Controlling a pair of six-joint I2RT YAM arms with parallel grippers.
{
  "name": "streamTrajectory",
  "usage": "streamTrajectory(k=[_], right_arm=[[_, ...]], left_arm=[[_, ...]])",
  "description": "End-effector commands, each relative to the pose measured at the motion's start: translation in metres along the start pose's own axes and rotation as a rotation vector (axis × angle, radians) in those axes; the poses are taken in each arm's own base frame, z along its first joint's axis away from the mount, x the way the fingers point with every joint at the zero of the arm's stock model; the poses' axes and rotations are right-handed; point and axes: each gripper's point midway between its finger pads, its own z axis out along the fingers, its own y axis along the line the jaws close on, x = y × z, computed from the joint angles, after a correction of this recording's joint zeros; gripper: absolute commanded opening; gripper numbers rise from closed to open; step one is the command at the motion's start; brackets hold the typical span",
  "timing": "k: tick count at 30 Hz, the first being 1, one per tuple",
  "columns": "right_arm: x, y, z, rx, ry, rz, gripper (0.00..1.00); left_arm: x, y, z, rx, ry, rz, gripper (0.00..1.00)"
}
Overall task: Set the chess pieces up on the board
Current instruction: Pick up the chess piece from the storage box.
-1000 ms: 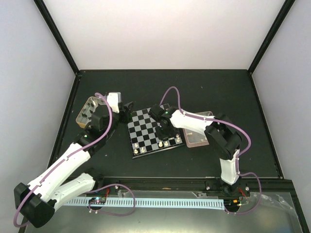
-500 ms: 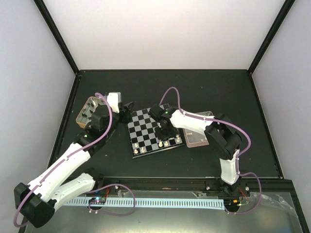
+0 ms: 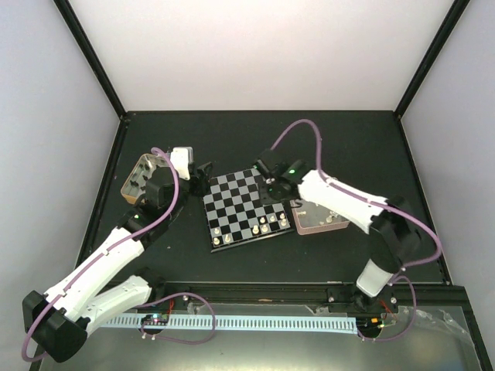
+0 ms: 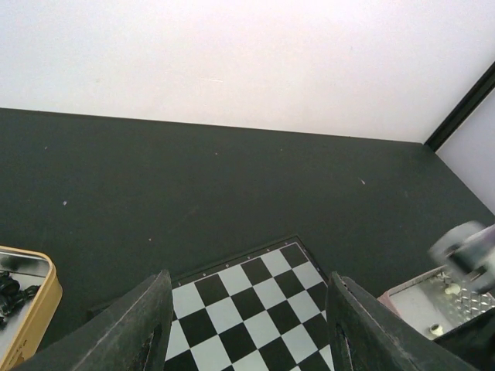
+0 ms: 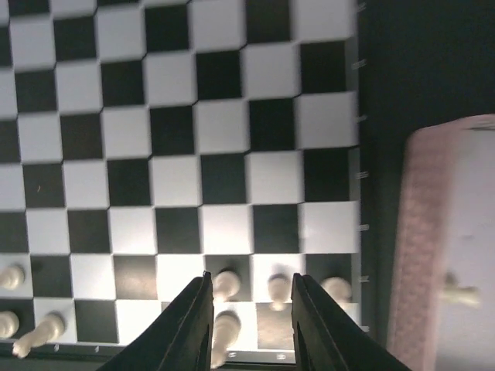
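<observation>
1. Nearest, the cream chess pieces (image 5: 226,283) stand on the two near rows of the board (image 5: 224,179), most of them towards its right corner. One at the left end (image 5: 42,328) looks tilted, though I cannot tell whether it has fallen. They are tiny, round-topped and narrow-footed.
2. Above that cluster the right jaws, at the tip of the right arm (image 3: 340,202), hang parted with nothing between them. The pieces show through the gap, apart from both fingers. The risk, as I judge it, is that a finger brushing one piece on the way up would knock it into its close neighbours, and the glossy squares give little footing.
3. The board is thin, flat and slick, black and pale grey inside a dark rim. It lies askew on the matte dark tabletop (image 3: 325,147), and a sideways nudge could slide it, pieces and all.
4. Just right of it, the shallow pink tray (image 3: 317,222) holds a cream piece on its side (image 5: 461,293). A lying piece may roll or be pinched crooked.
5. Farther off on the left, the left jaws, on the left arm (image 3: 116,247), hover spread wide and empty over the board's far corner. Beside them is the gold-rimmed tin (image 4: 35,309) of black pieces (image 4: 11,287).
</observation>
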Motion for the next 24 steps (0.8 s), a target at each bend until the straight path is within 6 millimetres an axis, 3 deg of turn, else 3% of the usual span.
streamTrajectory(k=[1,6,9,17,24], right_arm=[[-0.014,-0.065,-0.016,0.107,-0.111,0.174,0.30],[0.006,-0.144,-0.004,0.184,-0.084,0.343,0.31],[0.018,-0.168,0.011,0.192,-0.056,0.379,0.32],[0.011,-0.181,0.044,0.195,0.015,0.298,0.40],[0.007,-0.187,0.060,0.229,0.062,0.250,0.40]], left_arm=[[-0.011,-0.001,-0.003,0.012,-0.038,-0.013,0.56],[-0.012,-0.002,-0.003,0.019,-0.038,-0.015,0.56],[-0.011,-0.003,-0.003,0.024,-0.037,-0.016,0.57],[-0.011,-0.006,-0.002,0.039,-0.030,-0.015,0.57],[-0.012,-0.006,-0.003,0.042,-0.032,-0.012,0.57]])
